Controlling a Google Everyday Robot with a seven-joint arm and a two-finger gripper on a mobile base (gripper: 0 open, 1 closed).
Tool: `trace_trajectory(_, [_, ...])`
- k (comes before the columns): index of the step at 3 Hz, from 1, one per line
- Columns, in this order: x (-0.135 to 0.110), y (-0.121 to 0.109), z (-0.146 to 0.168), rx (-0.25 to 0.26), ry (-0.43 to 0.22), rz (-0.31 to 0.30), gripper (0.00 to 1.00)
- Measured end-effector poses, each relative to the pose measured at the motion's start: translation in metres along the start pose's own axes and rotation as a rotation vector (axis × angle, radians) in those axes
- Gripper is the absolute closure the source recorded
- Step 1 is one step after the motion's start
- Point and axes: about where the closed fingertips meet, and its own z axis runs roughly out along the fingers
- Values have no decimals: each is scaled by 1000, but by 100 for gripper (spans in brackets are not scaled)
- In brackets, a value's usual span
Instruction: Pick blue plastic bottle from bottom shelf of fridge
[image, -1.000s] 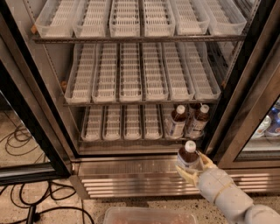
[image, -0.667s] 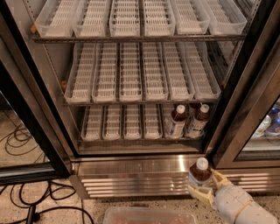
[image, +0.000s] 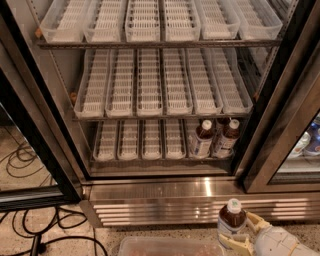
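My gripper is at the bottom right, in front of the fridge's ribbed steel base grille. It is shut on a blue plastic bottle with dark brown liquid, a white cap and a pale label, held upright and outside the fridge. Two identical bottles stand side by side at the right end of the bottom shelf, in its short white slotted trays. The fridge is open, with black door frames.
The upper tiers hold long empty white slotted trays. A clear plastic bin lies at the bottom edge, left of my gripper. Black cables lie on the speckled floor at left. A neighbouring fridge door stands at right.
My gripper has drawn the bottle out of the fridge, moving down and to the right, away from the bottom shelf toward the floor level in front of the grille.
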Motion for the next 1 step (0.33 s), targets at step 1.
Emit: trace_trajectory(1, [0,0,0,0,0,0,100])
